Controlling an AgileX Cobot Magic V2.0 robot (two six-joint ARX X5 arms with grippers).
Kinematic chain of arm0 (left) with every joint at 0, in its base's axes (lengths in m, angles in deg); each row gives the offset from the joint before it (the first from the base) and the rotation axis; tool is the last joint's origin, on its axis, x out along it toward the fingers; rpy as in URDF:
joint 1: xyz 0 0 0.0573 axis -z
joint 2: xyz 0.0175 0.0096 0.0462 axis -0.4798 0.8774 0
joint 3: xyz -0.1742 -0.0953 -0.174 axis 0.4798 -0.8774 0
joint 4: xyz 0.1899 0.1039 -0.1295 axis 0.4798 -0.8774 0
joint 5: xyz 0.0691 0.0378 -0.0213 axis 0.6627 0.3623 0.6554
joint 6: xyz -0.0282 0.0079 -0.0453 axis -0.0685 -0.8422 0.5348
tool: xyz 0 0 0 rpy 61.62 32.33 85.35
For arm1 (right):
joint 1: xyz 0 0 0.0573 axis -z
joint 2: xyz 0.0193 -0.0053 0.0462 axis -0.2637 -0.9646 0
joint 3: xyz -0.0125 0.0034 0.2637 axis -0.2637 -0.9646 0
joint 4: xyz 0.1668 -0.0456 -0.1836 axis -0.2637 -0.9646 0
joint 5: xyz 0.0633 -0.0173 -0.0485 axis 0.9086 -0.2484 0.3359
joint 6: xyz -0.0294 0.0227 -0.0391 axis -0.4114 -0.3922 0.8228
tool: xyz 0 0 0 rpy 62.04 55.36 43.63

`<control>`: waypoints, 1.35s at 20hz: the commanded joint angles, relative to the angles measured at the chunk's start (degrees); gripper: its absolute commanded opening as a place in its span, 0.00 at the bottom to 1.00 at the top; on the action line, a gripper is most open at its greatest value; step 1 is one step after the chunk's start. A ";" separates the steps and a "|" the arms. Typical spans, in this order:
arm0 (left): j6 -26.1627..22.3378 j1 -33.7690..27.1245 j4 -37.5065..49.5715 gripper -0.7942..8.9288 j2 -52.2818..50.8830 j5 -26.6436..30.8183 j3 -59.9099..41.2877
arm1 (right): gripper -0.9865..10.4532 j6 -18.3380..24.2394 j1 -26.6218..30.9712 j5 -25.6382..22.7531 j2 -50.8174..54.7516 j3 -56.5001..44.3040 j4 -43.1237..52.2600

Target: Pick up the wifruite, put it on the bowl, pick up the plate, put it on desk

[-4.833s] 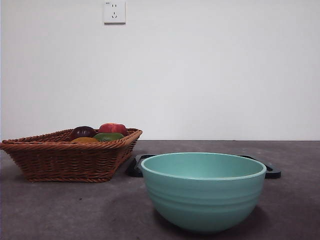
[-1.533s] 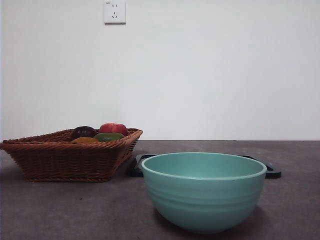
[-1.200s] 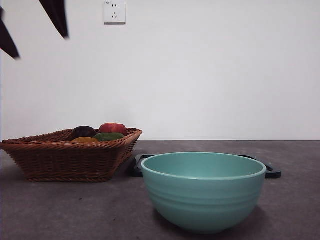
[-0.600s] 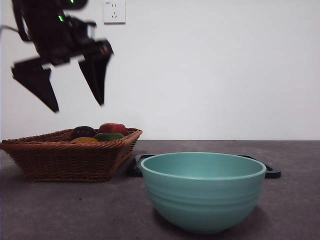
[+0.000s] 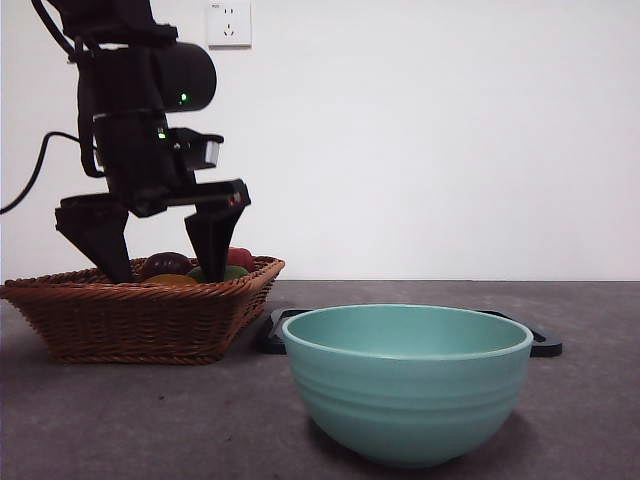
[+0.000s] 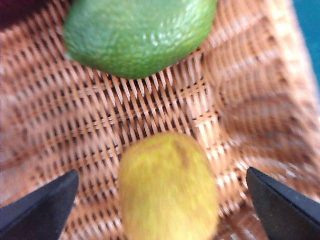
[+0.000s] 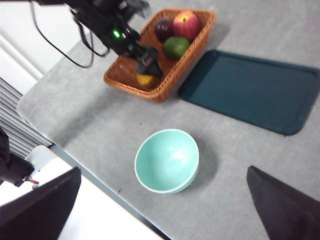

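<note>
Left gripper now down at basket, was higher half second ago. I see jaws wide open, wifruite lying between them in basket, untouched.

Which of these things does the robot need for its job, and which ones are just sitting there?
Needed:
wifruite, in the basket
bowl
tray (the plate to move)
desk
left gripper, jaws open over the wifruite

Just sitting there:
basket
green fruit
red apple
purple fruit
wall socket
</note>
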 commanded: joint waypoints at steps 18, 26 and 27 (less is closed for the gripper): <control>8.26 -0.61 -16.35 0.33 0.61 0.33 12.94 | 0.64 2.47 -0.22 -0.39 -0.09 1.49 0.17; 13.22 8.07 -24.35 0.33 -12.07 0.33 13.25 | 0.64 6.01 -0.22 -4.04 0.20 3.26 -6.86; 15.30 10.01 -24.98 0.33 -13.05 0.33 13.25 | 0.64 6.32 -0.22 -4.52 0.37 3.56 -7.54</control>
